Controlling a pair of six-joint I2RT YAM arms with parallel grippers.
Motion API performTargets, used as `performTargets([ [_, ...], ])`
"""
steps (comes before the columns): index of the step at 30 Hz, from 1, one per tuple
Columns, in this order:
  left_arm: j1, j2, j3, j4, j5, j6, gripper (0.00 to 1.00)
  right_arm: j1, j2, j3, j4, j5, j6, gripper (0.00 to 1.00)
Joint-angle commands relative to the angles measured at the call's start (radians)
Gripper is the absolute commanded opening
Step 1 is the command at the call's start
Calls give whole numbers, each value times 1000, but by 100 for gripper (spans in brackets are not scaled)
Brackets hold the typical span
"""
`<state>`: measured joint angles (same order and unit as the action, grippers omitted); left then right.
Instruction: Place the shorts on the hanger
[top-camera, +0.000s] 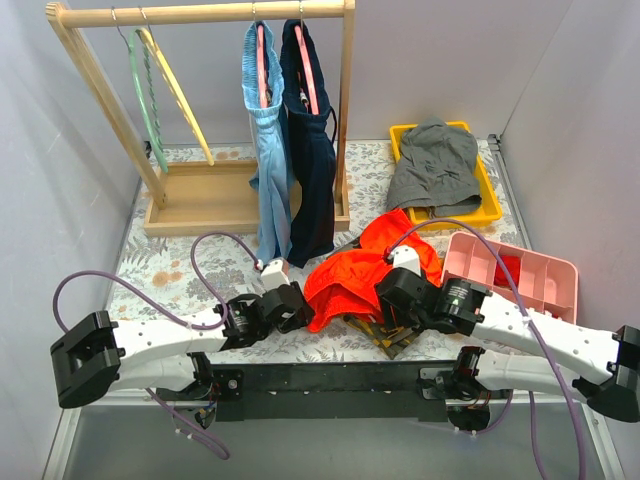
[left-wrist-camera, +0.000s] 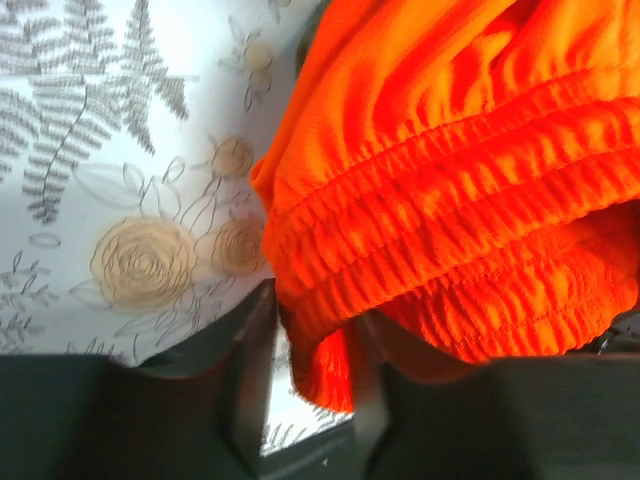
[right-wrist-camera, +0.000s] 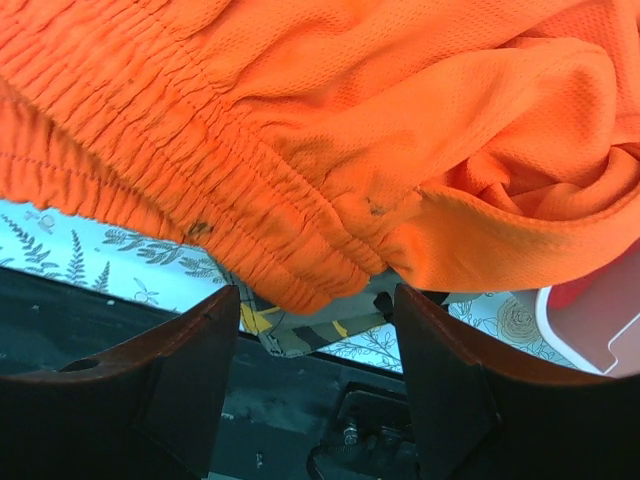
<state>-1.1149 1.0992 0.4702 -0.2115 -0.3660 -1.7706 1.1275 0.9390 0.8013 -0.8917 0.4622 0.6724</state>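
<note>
The orange-red shorts (top-camera: 362, 272) lie crumpled on the flowered cloth between my two grippers. In the left wrist view a fold of the elastic waistband (left-wrist-camera: 318, 352) hangs between the jaws of my left gripper (left-wrist-camera: 310, 335). The right finger (left-wrist-camera: 367, 395) touches that fold, and a strip of tablecloth shows beside the left finger. My right gripper (right-wrist-camera: 315, 300) stands wide open just under the shorts' waistband (right-wrist-camera: 250, 235), gripping nothing. From above, the left gripper (top-camera: 300, 310) is at the shorts' left edge and the right gripper (top-camera: 393, 315) at their near right. The pale-yellow hanger (top-camera: 182, 95) hangs empty on the wooden rack, far left.
Camouflage shorts (right-wrist-camera: 300, 335) lie under the orange ones. The rack (top-camera: 200, 14) also carries a mint-green hanger (top-camera: 140, 95) and light-blue (top-camera: 268, 150) and navy shorts (top-camera: 312, 150) on pink hangers. A yellow tray (top-camera: 490, 205) holds grey shorts (top-camera: 435, 165). A pink bin (top-camera: 545, 275) stands at the right.
</note>
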Motion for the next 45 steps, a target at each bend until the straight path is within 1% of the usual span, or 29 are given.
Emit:
performTargets([
  [1, -3, 11, 13, 92, -106, 43, 24, 9, 49, -10, 52, 73, 35, 70],
  [2, -2, 14, 15, 98, -111, 56, 16, 8, 75, -2, 66, 81, 38, 70],
  [4, -3, 8, 18, 96, -120, 66, 9, 8, 104, 12, 77, 127, 70, 70],
  [5, -2, 2, 22, 78, -131, 74, 1, 8, 131, 25, 68, 154, 88, 69],
  [8, -2, -42, 53, 0, -152, 92, 0, 8, 179, 55, -27, 271, 180, 50],
  [9, -2, -80, 70, -23, -157, 111, 0, 8, 184, 62, -39, 292, 194, 36],
  [11, -2, -125, 99, -102, -171, 128, 0, 8, 191, 68, -55, 340, 202, 26],
  [12, -2, -145, 144, -135, -181, 158, 0, 8, 195, 91, -65, 352, 213, 14],
  [13, -2, -185, 177, -173, -192, 171, 0, 8, 195, 113, -87, 378, 223, 7],
  [14, 0, -200, 211, -263, -208, 186, 0, 8, 196, 148, -136, 392, 227, 2],
  [18, 1, -254, 447, -460, -264, 307, 0, 8, 173, 375, -207, 469, 167, 1],
  [19, 1, -262, 549, -480, -277, 385, 0, 8, 170, 488, -198, 480, 92, 1],
  [21, 1, -271, 651, -509, -277, 486, 0, 8, 161, 593, -123, 471, -6, 1],
  [22, 1, -262, 720, -528, -283, 526, 0, 8, 162, 642, -96, 449, -101, 1],
  [23, 3, -231, 849, -572, -287, 583, 0, 8, 184, 758, -78, 451, -143, 1],
  [25, 3, -188, 997, -609, -281, 646, 0, 9, 216, 872, -59, 429, -235, 1],
  [26, 3, -139, 1147, -661, -278, 686, 0, 8, 257, 995, -61, 425, -255, 1],
  [28, 3, -84, 1276, -715, -284, 718, 0, 9, 291, 1103, -53, 367, -319, 1],
  [29, 3, -55, 1417, -789, -295, 720, 0, 8, 325, 1194, -56, 346, -330, 1],
  [30, 3, 0, 1470, -824, -303, 723, 0, 8, 343, 1251, -67, 327, -335, 1],
  [32, 1, 42, 1574, -905, -321, 721, 0, 8, 403, 1410, -131, 294, -339, 1],
  [33, 1, 62, 1635, -923, -326, 726, 0, 8, 417, 1447, -150, 293, -338, 1],
  [35, 3, 68, 1653, -954, -353, 728, 0, 8, 419, 1467, -153, 311, -346, 1],
  [39, 1, 39, 1558, -974, -398, 688, 0, 6, 377, 1312, -110, 316, -337, 1],
  [41, 3, -11, 1429, -965, -407, 626, 0, -9, 398, 1268, -148, 282, -309, 1],
  [42, 3, -36, 1374, -948, -393, 610, 0, -53, 406, 1194, -157, 204, -280, 1],
  [43, 3, -83, 1229, -916, -378, 561, 0, -81, 411, 1137, -159, 157, -271, 1],
  [44, 1, -103, 1163, -898, -366, 539, 0, -116, 405, 1056, -123, 100, -266, 1],
  [45, 3, -119, 1010, -882, -344, 483, 0, -194, 397, 900, -90, -43, -269, 1],
])
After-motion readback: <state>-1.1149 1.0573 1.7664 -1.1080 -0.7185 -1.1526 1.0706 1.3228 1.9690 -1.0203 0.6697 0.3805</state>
